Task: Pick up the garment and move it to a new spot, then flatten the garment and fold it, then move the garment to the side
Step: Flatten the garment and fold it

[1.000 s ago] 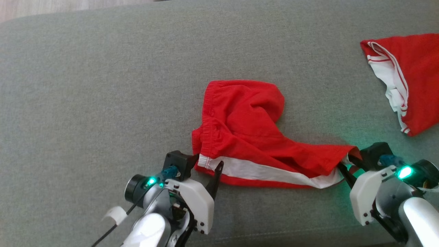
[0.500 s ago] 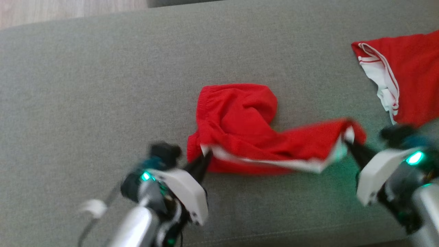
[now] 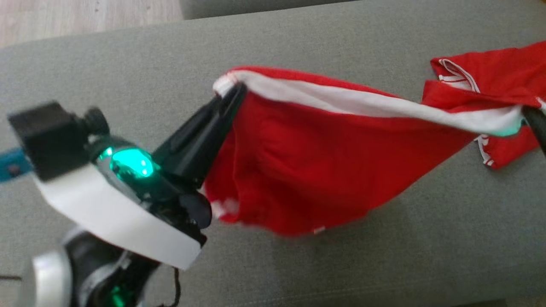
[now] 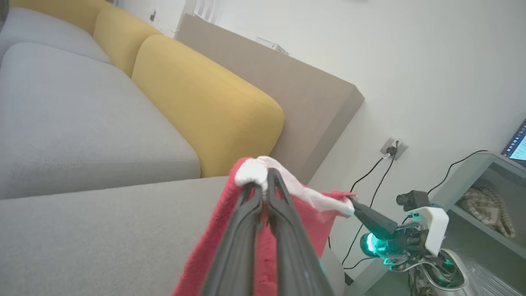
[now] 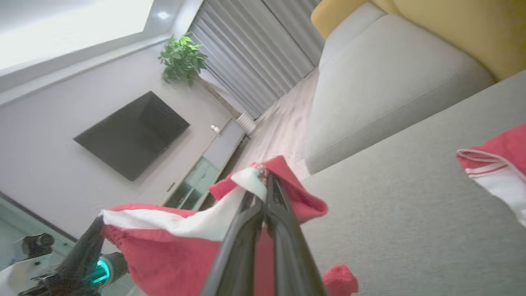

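left gripper [image 3: 231,93] clamps red shorts [image 3: 324,170] corner, upper centre | right gripper [image 3: 532,116] pinches opposite corner, right edge | risk: thin pinch slips; shorts snag second red garment [image 3: 490,70]

The garment [image 3: 324,170] is soft matt red cloth with a white band, the sofa [image 3: 128,76] a coarse grey matt weave, the left pincer [image 3: 236,90] has dull black plastic fingers [image 3: 200,136] and a smooth white shell [image 3: 111,213], and the floor [image 3: 85,17] looks like pale wood
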You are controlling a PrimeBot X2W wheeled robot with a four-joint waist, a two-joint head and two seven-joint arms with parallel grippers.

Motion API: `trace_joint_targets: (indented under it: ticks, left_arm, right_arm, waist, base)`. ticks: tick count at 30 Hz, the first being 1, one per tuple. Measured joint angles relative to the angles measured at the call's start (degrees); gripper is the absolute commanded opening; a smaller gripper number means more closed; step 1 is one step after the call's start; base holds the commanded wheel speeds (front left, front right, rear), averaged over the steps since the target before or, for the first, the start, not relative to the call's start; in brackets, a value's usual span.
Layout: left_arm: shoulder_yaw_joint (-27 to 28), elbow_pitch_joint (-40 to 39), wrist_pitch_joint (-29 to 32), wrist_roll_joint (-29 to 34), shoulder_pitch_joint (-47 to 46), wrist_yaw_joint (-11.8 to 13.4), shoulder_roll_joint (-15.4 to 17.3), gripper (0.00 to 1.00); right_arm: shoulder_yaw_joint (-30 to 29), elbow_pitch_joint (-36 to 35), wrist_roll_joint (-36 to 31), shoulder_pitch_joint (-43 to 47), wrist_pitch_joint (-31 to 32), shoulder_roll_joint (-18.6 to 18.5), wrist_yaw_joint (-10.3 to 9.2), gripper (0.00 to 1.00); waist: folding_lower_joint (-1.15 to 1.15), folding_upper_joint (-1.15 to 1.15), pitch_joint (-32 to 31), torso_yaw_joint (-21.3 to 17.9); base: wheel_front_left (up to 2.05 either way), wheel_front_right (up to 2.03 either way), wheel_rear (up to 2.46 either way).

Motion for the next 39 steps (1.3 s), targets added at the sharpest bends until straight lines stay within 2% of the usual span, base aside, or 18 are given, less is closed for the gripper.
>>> trace_joint_targets:
  ticks: [4,7,10,12,13,14,15,17,19,22,25,28,32,36,39]
  left_arm:
    - [0.3,-1.3,3.6,-2.6,-4.1,0.9,0.0,0.0]
    - [0.6,1.0,5.8,-2.8,-8.7,1.0,0.5,0.0]
    - [2.0,8.0,7.2,-2.0,-16.6,0.9,1.3,0.0]
    - [2.6,14.9,7.2,-0.4,-23.7,0.8,1.9,0.0]
    - [2.9,18.8,6.9,0.5,-27.5,0.8,1.7,0.0]
    - [2.9,18.8,6.9,0.5,-27.5,0.8,1.7,0.0]
    - [3.0,23.0,6.2,1.3,-31.4,0.2,1.5,0.0]
    - [3.9,31.7,2.1,3.4,-38.9,-0.6,0.1,0.0]
    - [4.4,40.9,-4.8,5.3,-46.0,-2.4,-1.9,0.0]
    - [5.3,53.3,-16.3,6.8,-52.8,-5.6,-4.4,0.0]
    - [5.2,62.8,-25.7,9.6,-57.4,-8.1,-5.2,0.0]
    - [4.0,70.5,-32.5,11.0,-58.4,-9.8,-5.5,0.0]
    - [-0.4,75.3,-37.8,14.0,-51.4,-11.3,-5.2,0.0]
    - [-4.1,75.6,-38.8,13.7,-37.7,-12.0,-4.4,0.0]
    - [-5.6,72.1,-39.9,12.5,-26.9,-12.2,-3.3,0.0]
  right_arm:
    - [-1.1,-1.2,4.0,-1.3,5.1,2.1,0.0,0.0]
    - [-1.9,-0.2,3.3,-6.1,7.5,2.7,0.0,0.0]
    - [-2.8,5.4,-2.7,-15.0,9.4,3.1,0.0,0.0]
    - [-3.1,11.3,-9.4,-23.4,10.1,3.2,0.0,0.0]
    - [-3.3,15.1,-12.8,-28.4,9.9,3.2,0.0,0.0]
    - [-3.3,15.1,-12.8,-28.4,9.9,3.2,0.0,0.0]
    - [-3.6,19.1,-16.0,-33.7,8.8,3.2,0.0,0.0]
    - [-3.8,27.1,-23.4,-44.4,4.1,3.2,0.0,0.0]
    - [-3.9,36.3,-28.1,-54.8,-2.8,3.2,0.0,0.0]
    - [-4.1,50.5,-31.5,-64.7,-13.3,3.3,0.01,0.0]
    - [-3.6,61.9,-32.0,-69.2,-21.6,3.4,0.02,0.0]
    - [-0.8,70.4,-31.3,-68.9,-26.2,3.4,0.02,0.0]
    - [3.4,74.0,-30.5,-61.3,-27.4,3.3,0.02,0.0]
    - [7.1,72.6,-29.4,-49.1,-23.2,3.2,0.01,0.0]
    - [7.6,67.6,-28.9,-39.4,-18.3,3.2,0.01,0.0]
  waist:
    - [0.0,0.0,1.2,-0.2]
    - [0.0,0.0,2.5,-0.1]
    - [0.0,0.0,4.5,0.4]
    - [0.0,0.0,6.0,0.8]
    - [0.0,0.0,6.9,1.0]
    - [0.0,0.0,6.9,1.0]
    - [0.0,0.0,7.8,1.2]
    - [0.02,0.0,9.6,1.7]
    - [0.03,0.0,11.1,2.3]
    - [0.03,0.0,11.6,3.4]
    - [0.0,0.0,12.1,3.7]
    - [0.02,-0.01,12.5,3.7]
    - [0.0,0.0,11.6,3.9]
    - [0.01,0.0,10.7,3.6]
    - [0.0,0.0,10.1,4.0]
  base:
    - [0.0,0.0,0.0]
    - [0.0,0.0,0.0]
    - [0.0,0.0,0.0]
    - [0.0,0.0,0.0]
    - [0.0,0.0,0.0]
    - [0.0,0.0,0.0]
    - [0.0,0.0,0.0]
    - [0.0,0.0,0.0]
    - [0.0,0.0,0.0]
    - [0.0,0.0,0.0]
    - [0.0,0.0,0.0]
    - [0.0,0.0,0.0]
    - [0.0,0.0,0.0]
    - [0.0,0.0,0.0]
    - [0.0,0.0,0.0]
